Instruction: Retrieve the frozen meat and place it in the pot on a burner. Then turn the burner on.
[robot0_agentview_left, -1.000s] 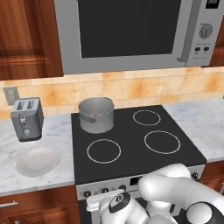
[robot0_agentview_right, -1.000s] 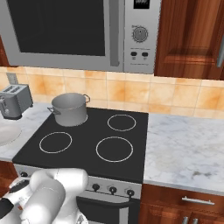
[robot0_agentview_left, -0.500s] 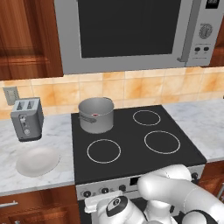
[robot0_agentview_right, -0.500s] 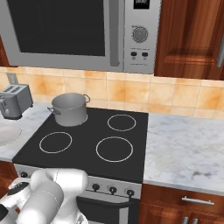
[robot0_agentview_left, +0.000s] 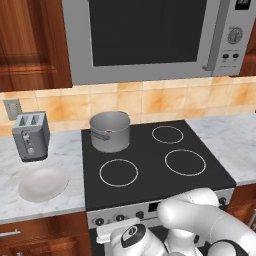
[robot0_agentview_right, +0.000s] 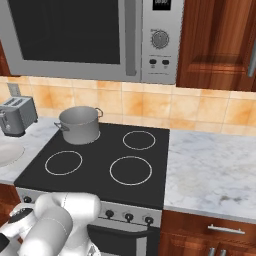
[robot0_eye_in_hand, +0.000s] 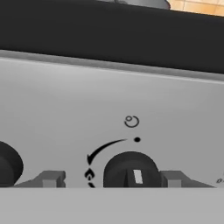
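Seeing even, bright, diffuse light in both base views; no strong source direction. Soft faint shadow beside pot (robot0_agentview_left: 110, 131) on black cooktop (robot0_agentview_left: 150, 162). Microwave door (robot0_agentview_left: 145, 30) above pot dark, no glare. Hand view flat-lit, slightly soft, knob (robot0_eye_in_hand: 130, 169) edges blurred.

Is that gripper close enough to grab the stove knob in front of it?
Probably yes. In the hand view the gripper sits open, one fingertip each side of the knob, nothing between.
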